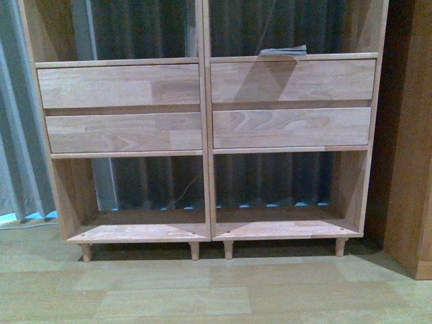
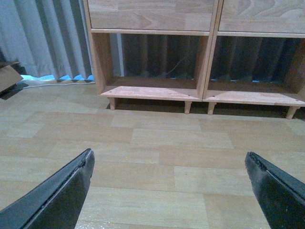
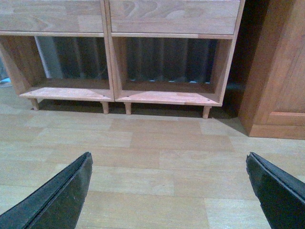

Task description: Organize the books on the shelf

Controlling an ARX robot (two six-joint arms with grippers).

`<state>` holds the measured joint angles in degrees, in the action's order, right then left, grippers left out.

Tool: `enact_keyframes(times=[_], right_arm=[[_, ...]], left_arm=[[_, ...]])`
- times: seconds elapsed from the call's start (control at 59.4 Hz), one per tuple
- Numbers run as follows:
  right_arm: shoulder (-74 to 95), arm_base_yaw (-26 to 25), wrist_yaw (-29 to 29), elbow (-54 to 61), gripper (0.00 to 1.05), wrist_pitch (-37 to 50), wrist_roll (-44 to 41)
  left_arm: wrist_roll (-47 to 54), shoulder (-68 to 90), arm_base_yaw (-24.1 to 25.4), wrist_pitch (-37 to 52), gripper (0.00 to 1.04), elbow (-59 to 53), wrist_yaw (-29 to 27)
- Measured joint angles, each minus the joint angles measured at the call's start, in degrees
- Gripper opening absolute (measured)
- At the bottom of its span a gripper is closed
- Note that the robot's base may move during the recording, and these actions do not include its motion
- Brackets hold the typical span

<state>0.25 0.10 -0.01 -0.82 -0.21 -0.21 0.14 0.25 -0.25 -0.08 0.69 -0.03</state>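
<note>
The pale wood-plank floor (image 1: 202,290) fills the foreground, and a grey pleated curtain (image 1: 20,135) hangs behind. Against the curtain stands the double-column shelf of light natural wood (image 1: 206,101), open-backed, on short peg legs, with two wide front panels in each column. A darker brown wooden cabinet (image 1: 412,169) stands just beside it on the right. The left tool (image 2: 167,193) and the right tool (image 3: 167,193) both hover low over the floor, well apart from the shelf, their jaws spread wide and grasping nothing. A thin whitish-grey softcover book (image 1: 283,50) lies flat on the surface above the right column's upper panel; whether it is one or several is too small to tell. The task looks partly done or near its end: no other book is in view, and the lying one may need standing upright.
</note>
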Motion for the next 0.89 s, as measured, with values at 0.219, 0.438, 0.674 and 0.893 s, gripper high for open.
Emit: enact_keyframes(times=[0.219,0.438,0.674,0.893], right_arm=[[0.0,0.0,0.0,0.0,0.98,0.0,0.0],[0.0,0.0,0.0,0.0,0.98,0.0,0.0],[0.0,0.0,0.0,0.0,0.98,0.0,0.0],[0.0,0.0,0.0,0.0,0.98,0.0,0.0]], left_arm=[[0.0,0.0,0.0,0.0,0.97,0.0,0.0],[0.0,0.0,0.0,0.0,0.97,0.0,0.0],[0.0,0.0,0.0,0.0,0.97,0.0,0.0],[0.0,0.0,0.0,0.0,0.97,0.0,0.0]])
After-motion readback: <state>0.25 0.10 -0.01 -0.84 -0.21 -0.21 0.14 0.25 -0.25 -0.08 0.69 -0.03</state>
